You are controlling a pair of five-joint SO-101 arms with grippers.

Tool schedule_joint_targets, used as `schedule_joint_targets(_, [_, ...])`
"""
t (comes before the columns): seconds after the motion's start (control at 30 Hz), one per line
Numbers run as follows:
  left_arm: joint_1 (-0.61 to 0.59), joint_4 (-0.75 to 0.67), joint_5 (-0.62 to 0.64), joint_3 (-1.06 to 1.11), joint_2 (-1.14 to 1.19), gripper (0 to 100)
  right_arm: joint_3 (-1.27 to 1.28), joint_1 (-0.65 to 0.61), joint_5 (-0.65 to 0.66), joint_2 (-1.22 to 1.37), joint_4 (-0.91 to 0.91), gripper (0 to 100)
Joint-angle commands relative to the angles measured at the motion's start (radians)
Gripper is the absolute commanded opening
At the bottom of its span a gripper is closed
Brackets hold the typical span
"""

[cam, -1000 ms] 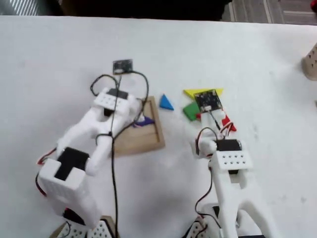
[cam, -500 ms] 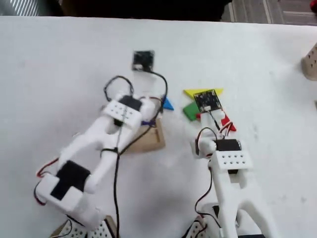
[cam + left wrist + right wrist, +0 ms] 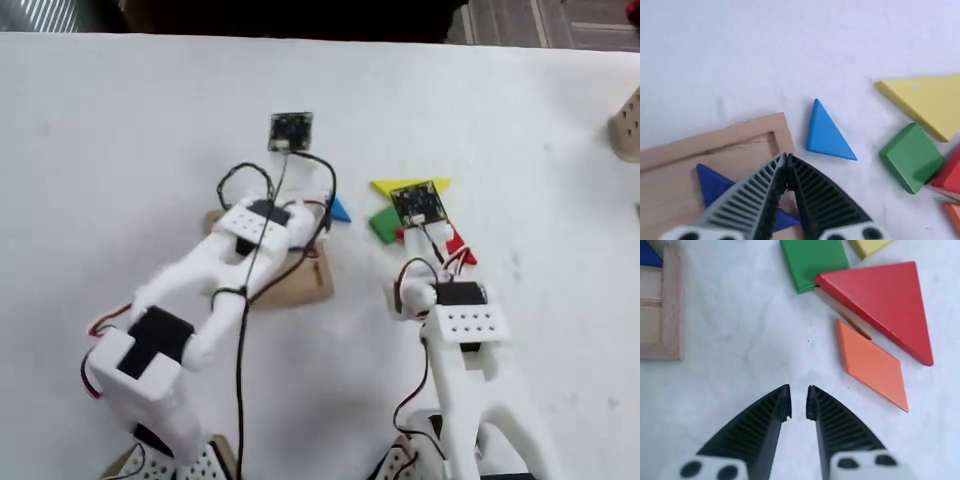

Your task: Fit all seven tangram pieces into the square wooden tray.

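Left pincer (image 3: 787, 159): jaws together, tips touching, nothing between them; it hangs over the tray corner nearest the loose pieces.
Right pincer (image 3: 797, 402): jaws a narrow slit apart and holding nothing; it is over bare bench, on the near-edge side of the loose pieces.
Tray (image 3: 740, 131): square and wooden, flat on the bench about midway between the far and near edges, a little toward the left edge; from above, the left arm (image 3: 200, 275) covers much of it.
Dark blue piece (image 3: 712, 182): inside the tray, right by the left pincer's tips and partly hidden behind them.
Light blue triangle (image 3: 826, 134): on the bench just outside that tray corner, a thin gap from the rim.
Green square (image 3: 911, 157): next toward the right edge, apart from the light blue triangle.
Yellow triangle (image 3: 930, 100): close beside the green square, on its far-edge side.
Red triangle (image 3: 885, 300): one corner up against the green square; a pale wood-coloured strip shows under its long edge.
Orange parallelogram (image 3: 872, 365): flat, just beside the red triangle, the piece nearest the right pincer.
Bench (image 3: 120, 120): white.
Tan perforated object (image 3: 626, 125): at the right edge, well apart from the pieces.
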Motion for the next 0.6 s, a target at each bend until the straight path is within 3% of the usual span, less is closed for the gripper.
schedule_joint_targets(0.0, [-0.058,0.014,0.063,-0.035,-0.033,2,-0.006,-0.001,0.011,-0.031,-0.018,6.0])
schedule_joint_targets(0.3, [-0.010,0.049,0.071,-0.003,0.038,2,-0.005,-0.001,0.011,-0.031,-0.018,6.0])
schedule_joint_targets(0.57, [-0.008,0.282,0.061,-0.071,0.071,2,0.000,-0.001,0.011,-0.033,-0.041,6.0])
